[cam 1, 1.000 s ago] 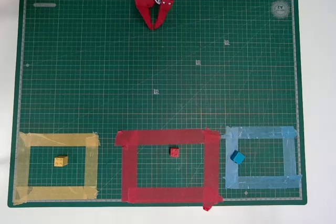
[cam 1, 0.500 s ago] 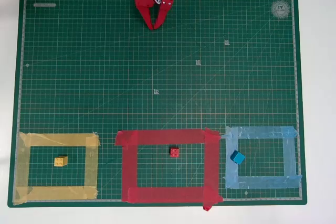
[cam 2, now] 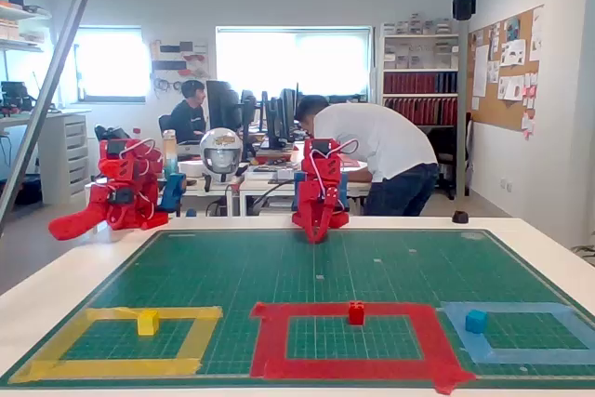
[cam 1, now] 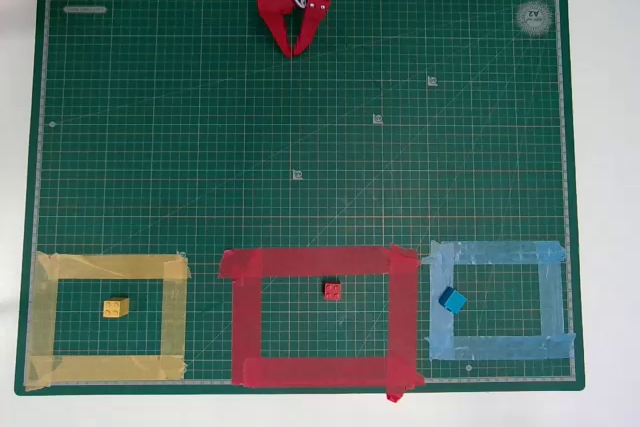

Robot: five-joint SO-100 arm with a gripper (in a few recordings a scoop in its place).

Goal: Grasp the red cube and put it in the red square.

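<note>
In the overhead view, the red plastic two-finger gripper (cam 1: 293,47) is pointing down over the top edge of the dark green gridded cutting mat (cam 1: 300,127), its 2 fingers pressed together to a single tip with nothing between them. The tiny bright red studded cube (cam 1: 333,291) is sitting inside the large outline of wide red tape strips (cam 1: 245,317), slightly above its middle and apart from every strip. To the left, a small yellow cube (cam 1: 116,307) is lying within a yellow tape outline (cam 1: 175,317). To the right, a small blue cube (cam 1: 453,299) is resting turned at an angle, partly on the left strip of a light blue tape outline (cam 1: 500,252).

In the fixed view, the gripper (cam 2: 316,235) is hanging at the far edge of the mat (cam 2: 316,267), fingers closed together. The red cube (cam 2: 356,313) is standing inside the red tape outline (cam 2: 270,341), near its far strip. The yellow cube (cam 2: 147,323) is sitting in its own outline, and the blue cube (cam 2: 476,321) partly on the left strip of its own. 2 people are working at desks behind the table.
</note>
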